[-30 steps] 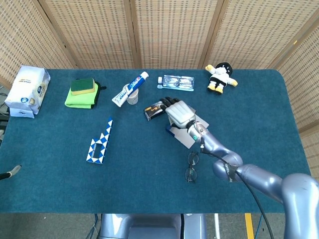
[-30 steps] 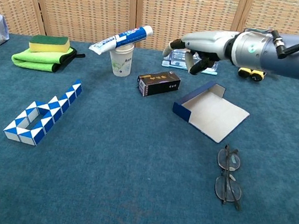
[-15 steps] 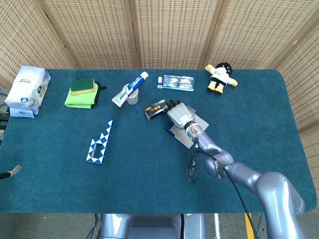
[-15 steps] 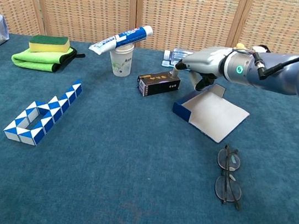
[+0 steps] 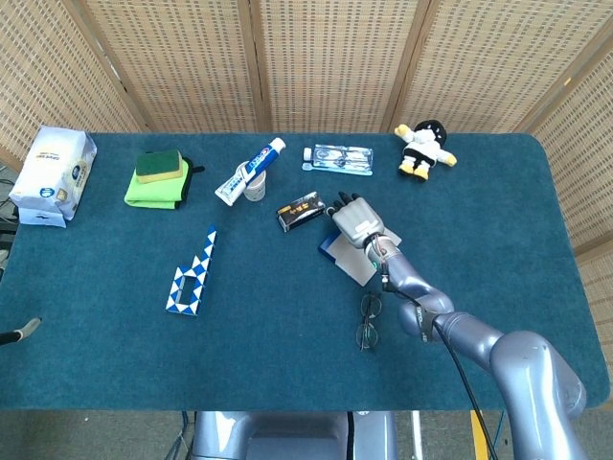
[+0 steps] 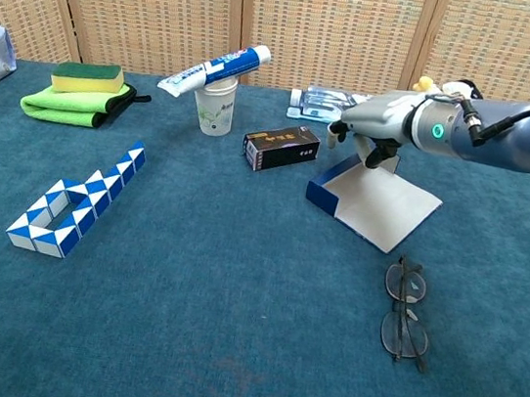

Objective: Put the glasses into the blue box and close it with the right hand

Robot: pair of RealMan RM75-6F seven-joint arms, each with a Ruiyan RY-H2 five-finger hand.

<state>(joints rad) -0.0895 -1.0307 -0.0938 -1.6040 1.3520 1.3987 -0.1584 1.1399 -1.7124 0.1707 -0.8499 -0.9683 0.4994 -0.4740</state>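
Left robot hand: partly visible at the left edge of the head view. Right robot hand point(image 6: 378, 133): hovering over the far end of the blue box point(image 6: 373, 200), covering part of it in the head view; fingers curling downward, holding nothing; contact with the box wall is too hard to make out. Blue box: lying open on the teal surface point(image 5: 192, 355), white interior showing. Glasses point(image 6: 404, 310): resting on the surface near the box, outside it. Black carton point(image 6: 280, 147): sitting just left of the box.
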